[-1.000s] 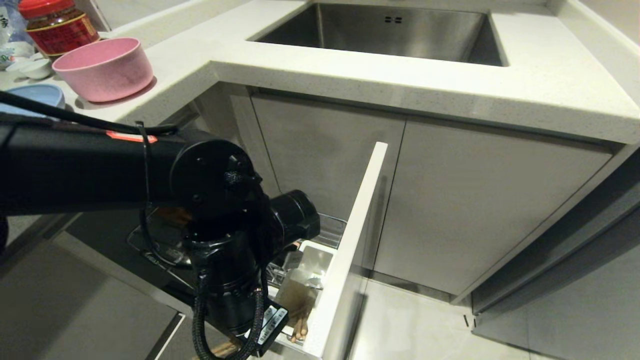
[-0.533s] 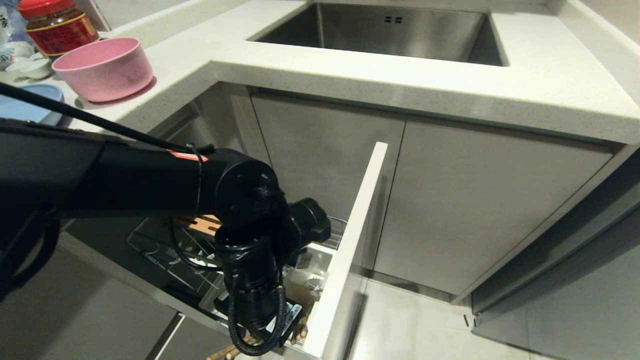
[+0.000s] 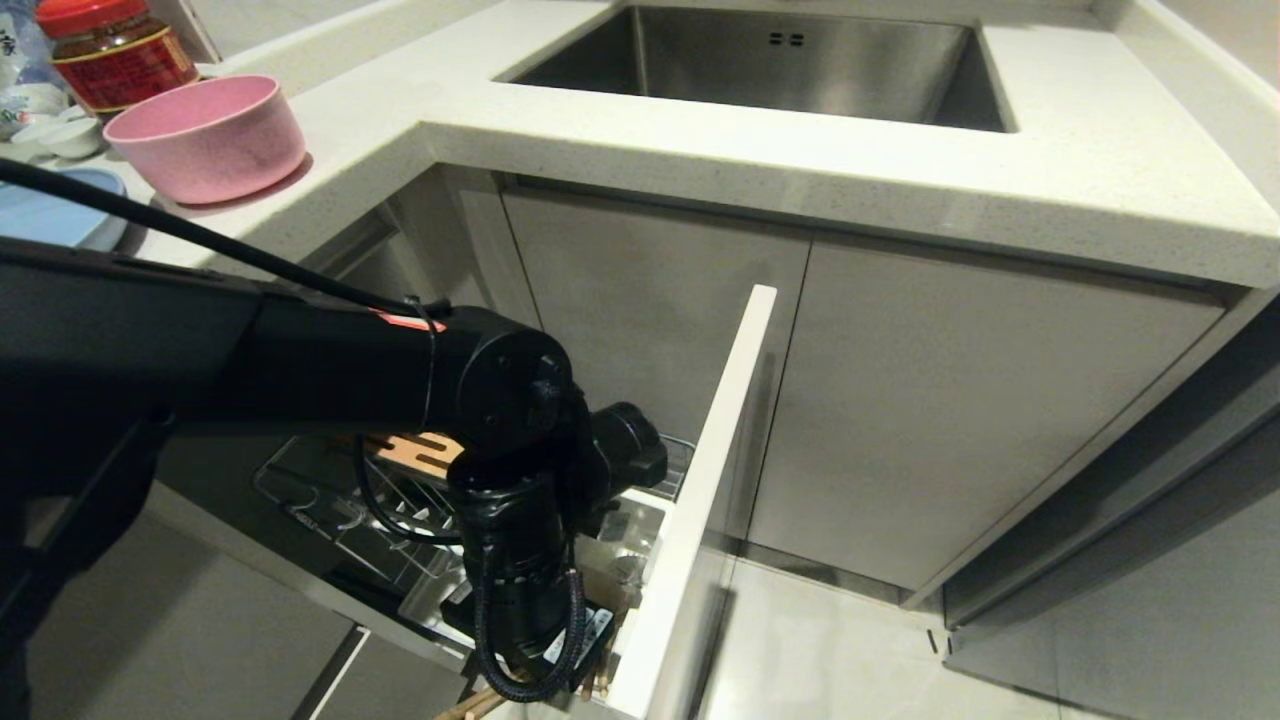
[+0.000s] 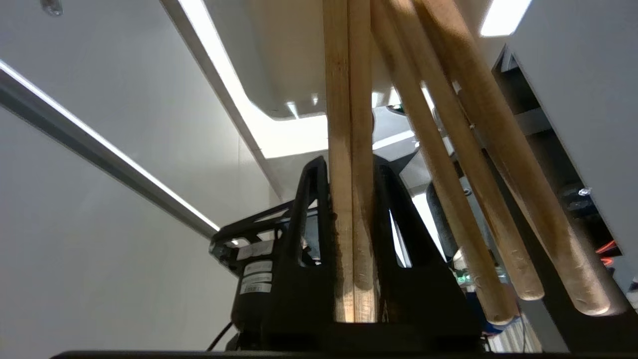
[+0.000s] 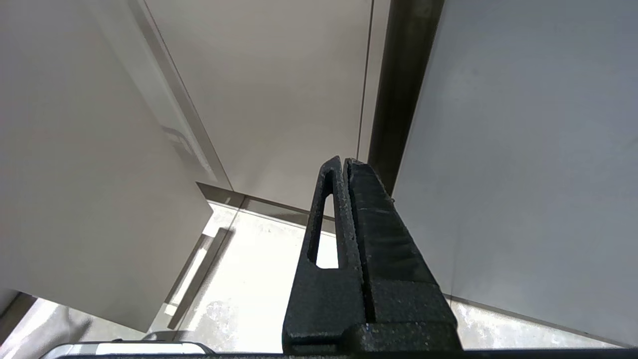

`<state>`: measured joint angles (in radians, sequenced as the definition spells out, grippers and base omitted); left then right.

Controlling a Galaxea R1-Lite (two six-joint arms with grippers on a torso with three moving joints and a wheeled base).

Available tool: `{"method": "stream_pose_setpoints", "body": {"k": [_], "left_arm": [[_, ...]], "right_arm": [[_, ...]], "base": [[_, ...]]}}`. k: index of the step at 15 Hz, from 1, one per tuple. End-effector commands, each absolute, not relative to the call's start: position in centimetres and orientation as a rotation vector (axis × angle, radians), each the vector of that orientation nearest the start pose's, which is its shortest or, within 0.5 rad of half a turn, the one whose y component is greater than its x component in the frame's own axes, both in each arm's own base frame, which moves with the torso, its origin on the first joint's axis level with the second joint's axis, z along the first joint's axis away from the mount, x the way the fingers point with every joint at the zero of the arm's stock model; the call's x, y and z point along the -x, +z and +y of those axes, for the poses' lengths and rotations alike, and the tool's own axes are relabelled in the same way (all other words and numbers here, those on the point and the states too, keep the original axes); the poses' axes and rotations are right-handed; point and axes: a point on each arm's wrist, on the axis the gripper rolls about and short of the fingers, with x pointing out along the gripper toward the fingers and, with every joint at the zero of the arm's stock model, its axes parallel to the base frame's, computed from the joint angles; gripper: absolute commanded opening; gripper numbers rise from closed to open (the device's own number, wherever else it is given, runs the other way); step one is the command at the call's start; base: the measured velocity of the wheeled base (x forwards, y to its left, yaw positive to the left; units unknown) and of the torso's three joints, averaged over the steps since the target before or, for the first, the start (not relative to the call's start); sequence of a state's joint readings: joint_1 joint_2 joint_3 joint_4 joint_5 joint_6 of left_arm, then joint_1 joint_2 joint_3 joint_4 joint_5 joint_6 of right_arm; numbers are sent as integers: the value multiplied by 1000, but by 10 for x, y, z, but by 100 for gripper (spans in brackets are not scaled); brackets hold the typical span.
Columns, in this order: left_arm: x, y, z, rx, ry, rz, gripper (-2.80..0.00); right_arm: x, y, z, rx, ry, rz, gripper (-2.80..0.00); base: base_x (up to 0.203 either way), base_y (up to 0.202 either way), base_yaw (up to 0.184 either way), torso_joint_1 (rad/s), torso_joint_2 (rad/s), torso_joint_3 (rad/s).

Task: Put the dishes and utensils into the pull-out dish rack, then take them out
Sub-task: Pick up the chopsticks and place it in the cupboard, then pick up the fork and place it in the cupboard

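- My left claw [image 4: 351, 239] sits low in the pull-out dish rack [image 3: 345, 505], by the white utensil bin [image 3: 640, 525] behind the cabinet front [image 3: 715, 450]; clamped on a pair of chopsticks [image 4: 349, 149].
- Three more chopsticks [image 4: 478, 199] lean loose beside the held pair, apparently touching it higher up.
- To do well, I judge: lower the pair into the bin along its own length, then open the grip, so the loose sticks do not snag or tip out.
- Right claw [image 5: 349, 239] parked, jaws together, facing cabinet doors and floor.
- Pink bowl [image 3: 205, 135] and light-blue plate [image 3: 50, 215] sit on the table at far left.
- Against a second ago: my left arm has swung further over the rack toward the cabinet front, uncovering the slotted wood board [image 3: 415, 452]. Bowl, plate unmoved.
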<state>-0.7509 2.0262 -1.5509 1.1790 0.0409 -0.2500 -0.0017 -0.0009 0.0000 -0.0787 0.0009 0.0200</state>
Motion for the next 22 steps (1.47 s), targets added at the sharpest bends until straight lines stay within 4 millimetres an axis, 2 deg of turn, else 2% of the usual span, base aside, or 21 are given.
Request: {"method": "stream_pose_setpoints", "body": {"k": [1,9,12,14,15,22], "left_arm": [[-228,157,-212,-458,-334,1586,0],[-218,180,-203,-437,-351,1542,0],[-209,197,-196,-420,-362,1498,0],[-200,214,-187,-396,-377,1441,0],[-193,224,-181,-388,-378,1405,-280],[-138,302,-122,-283,-267,1036,-280]], "right_arm": [[21,76,0,-21,1,-55,-280],[21,76,0,-20,1,-55,-280],[21,76,0,-20,1,-55,-280],[21,76,0,-20,1,-55,-280],[21,76,0,-20,1,-55,-280],[21,76,0,-20,1,-55,-280]], "base": [[0,0,0,0,0,0],[0,0,0,0,0,0],[0,0,0,0,0,0],[0,0,0,0,0,0],[0,0,0,0,0,0],[0,0,0,0,0,0]]}}
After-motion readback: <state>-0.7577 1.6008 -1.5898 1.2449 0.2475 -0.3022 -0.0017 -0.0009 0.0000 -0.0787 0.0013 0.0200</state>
